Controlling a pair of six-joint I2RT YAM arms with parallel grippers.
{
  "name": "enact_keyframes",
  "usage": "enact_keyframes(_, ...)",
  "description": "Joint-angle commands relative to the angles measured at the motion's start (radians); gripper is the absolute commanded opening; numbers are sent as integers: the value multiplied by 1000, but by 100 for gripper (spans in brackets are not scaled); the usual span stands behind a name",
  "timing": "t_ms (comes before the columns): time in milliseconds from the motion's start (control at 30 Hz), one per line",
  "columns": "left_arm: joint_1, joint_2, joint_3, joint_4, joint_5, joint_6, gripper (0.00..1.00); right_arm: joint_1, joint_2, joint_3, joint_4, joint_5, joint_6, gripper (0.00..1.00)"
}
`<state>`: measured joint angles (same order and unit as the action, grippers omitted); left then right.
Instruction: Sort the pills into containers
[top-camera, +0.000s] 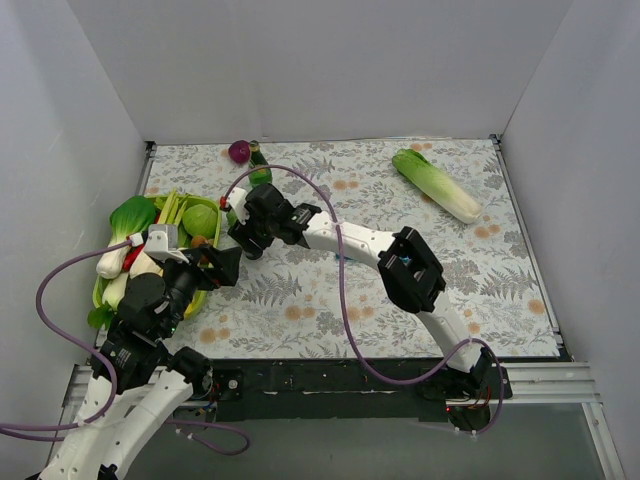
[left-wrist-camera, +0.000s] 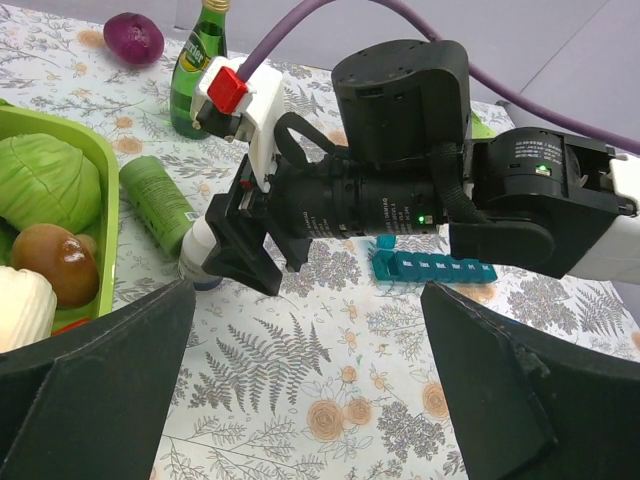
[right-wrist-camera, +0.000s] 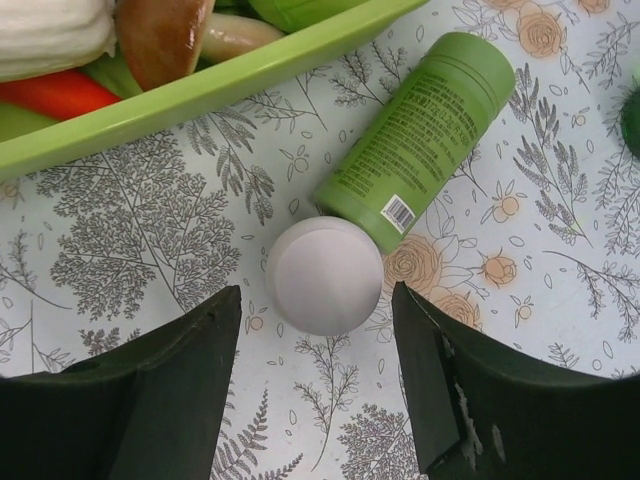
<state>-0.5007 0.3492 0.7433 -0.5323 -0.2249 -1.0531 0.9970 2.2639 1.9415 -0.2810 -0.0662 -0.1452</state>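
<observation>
The right claw (right-wrist-camera: 318, 298) is straddling the bottle (right-wrist-camera: 420, 150) at its cap (right-wrist-camera: 324, 275), gripping nothing yet.
It is hanging part open and empty, its fingers flanking the white cap with gaps on both sides. The bottle is standing upright just right of the tray (right-wrist-camera: 200, 95). The left claw (left-wrist-camera: 305, 295) is hovering nearer, wide open and empty. The pill box (left-wrist-camera: 432, 268) is lying to the right, beyond the right arm.

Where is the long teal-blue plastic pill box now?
In the left wrist view, the pill box lies on the floral tablecloth, right of centre, just beneath the right arm.
</observation>
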Motion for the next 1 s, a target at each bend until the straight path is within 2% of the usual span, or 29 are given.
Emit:
enact_keyframes(0, 4, -4, -2, -12, 9, 11, 98, 3, 19, 45, 57, 60, 16, 69)
enact_keyframes(100, 4, 2, -1, -8, 18, 10, 98, 3, 26, 48, 69, 60, 13, 67)
enact_keyframes(200, 5, 2, 1, -6, 25, 10, 98, 5, 34, 56, 74, 60, 13, 58)
enact_keyframes(267, 4, 1, -4, -2, 35, 13, 98, 3, 31, 54, 78, 54, 12, 47)
enact_keyframes(300, 4, -1, -12, 2, 48, 15, 98, 3, 28, 53, 80, 48, 9, 39)
enact_keyframes(367, 4, 2, -16, 17, 67, 18, 98, 3, 17, 47, 85, 22, 1, 29)
enact_keyframes(400, 4, 2, -18, 20, 85, 19, 98, 5, 0, 40, 85, 14, -4, 20)
enact_keyframes(533, 4, 2, -18, 34, 140, 31, 98, -6, -102, -70, 114, -58, -30, 13)
enact_keyframes(667, 4, -6, -18, 46, 190, 45, 98, -27, -253, -263, 158, -110, -59, 12)
enact_keyframes(700, 4, -7, -16, 43, 191, 48, 98, -29, -300, -336, 169, -118, -73, 13)
enact_keyframes(767, 4, -9, -15, 41, 187, 51, 98, -31, -335, -383, 169, -147, -108, 18)
enact_keyframes(800, 4, -7, -15, 40, 187, 51, 98, -32, -340, -391, 140, -179, -132, 36)
enact_keyframes(867, 4, -3, -9, 40, 193, 48, 98, -32, -325, -380, 122, -270, -175, 56)
enact_keyframes(900, 2, 0, -7, 40, 196, 36, 98, -32, -310, -334, 109, -288, -175, 71)
enact_keyframes(967, 4, 8, 1, 35, 197, 24, 98, -34, -238, -271, 68, -299, -113, 77)
